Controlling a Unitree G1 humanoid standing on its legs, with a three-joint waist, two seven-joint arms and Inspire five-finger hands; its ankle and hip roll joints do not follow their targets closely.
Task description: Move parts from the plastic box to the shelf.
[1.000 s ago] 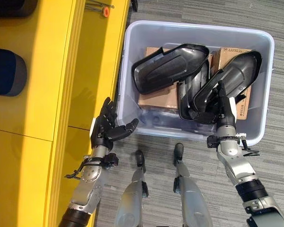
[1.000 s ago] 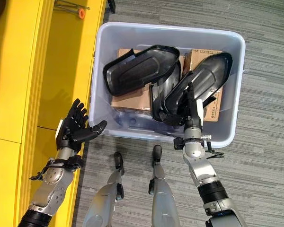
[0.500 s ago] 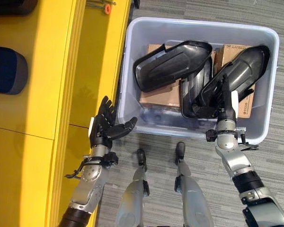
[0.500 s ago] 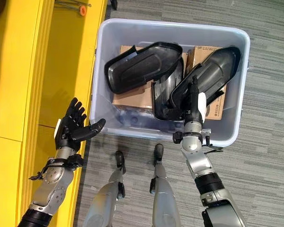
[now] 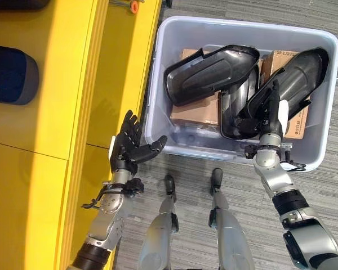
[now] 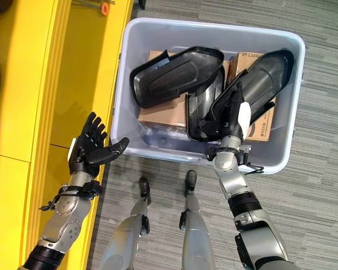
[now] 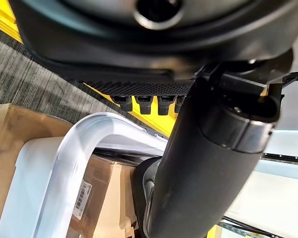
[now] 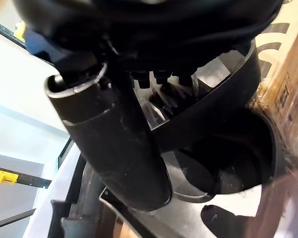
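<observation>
A pale translucent plastic box (image 5: pixel 155 84) stands on the carpet with three black moulded parts in it. One part (image 5: pixel 208 76) lies across the left, a second (image 5: pixel 298 73) leans at the right, and a third (image 5: pixel 236 107) is wedged between them. My right hand (image 5: pixel 270 112) is inside the box, open, with its fingers straight against the near end of the right part (image 8: pixel 223 114) and its white cover showing. My left hand (image 5: pixel 129 149) hovers open and empty outside the box's near left corner, beside the yellow shelf (image 5: pixel 56 112).
Two cardboard boxes (image 5: pixel 191 109) (image 5: pixel 297 126) lie under the parts. On the shelf sits a dark blue rounded object (image 5: pixel 11 73), with an orange piece (image 5: pixel 134 7) at the shelf's far end. Grey carpet surrounds the box.
The camera has shifted. My right hand has reached a little deeper along the right part and turned. The left hand stays open in place.
</observation>
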